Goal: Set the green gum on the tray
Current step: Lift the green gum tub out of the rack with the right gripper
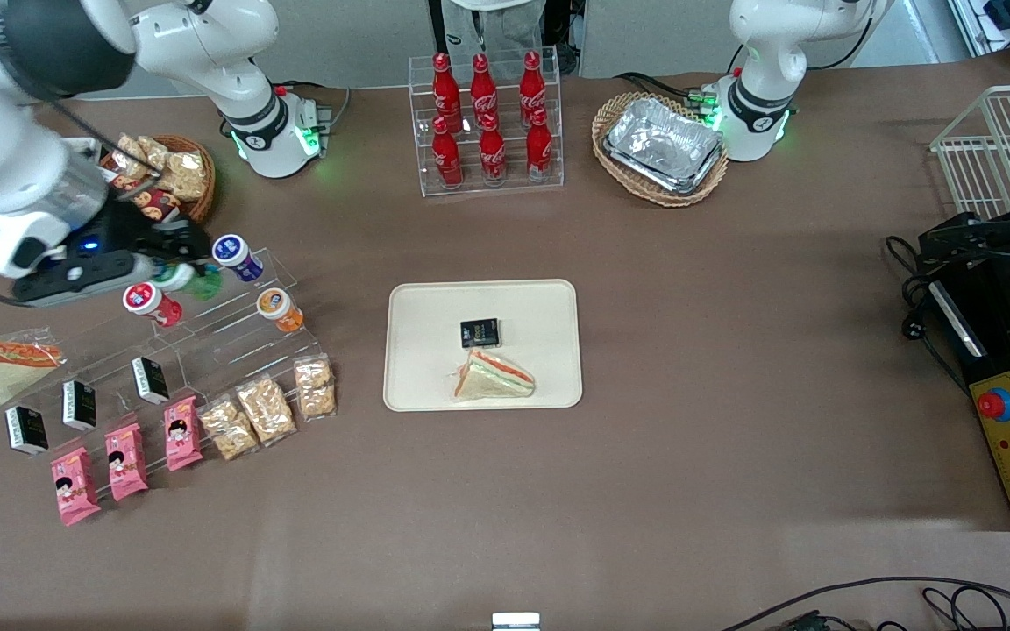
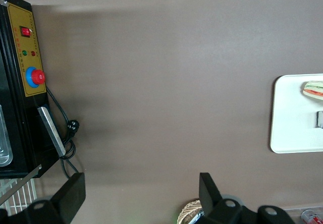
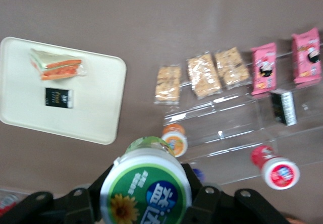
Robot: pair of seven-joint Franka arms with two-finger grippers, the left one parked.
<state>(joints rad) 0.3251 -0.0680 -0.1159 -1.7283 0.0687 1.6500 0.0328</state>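
Observation:
My right gripper (image 1: 179,267) is shut on the green gum (image 1: 194,280), a small bottle with a translucent green body. It hangs high above the clear stepped display rack (image 1: 233,337) at the working arm's end of the table. In the right wrist view the green gum (image 3: 146,188) shows its white-rimmed lid with a green label, squeezed between the black fingers (image 3: 202,196) of the gripper (image 3: 147,193). The tray (image 1: 549,302), cream with a low rim, lies at mid table and holds a black packet (image 1: 480,333) and a wrapped sandwich (image 1: 494,377). The tray (image 3: 101,77) is apart from the gum.
On the rack sit a red-lidded bottle (image 1: 149,302), an orange bottle (image 1: 279,308) and a blue bottle (image 1: 236,257), with black boxes, pink packets and cracker packs nearer the camera. A cola rack (image 1: 487,123), foil trays in a wicker basket (image 1: 661,147) and a snack basket (image 1: 167,175) stand farther away.

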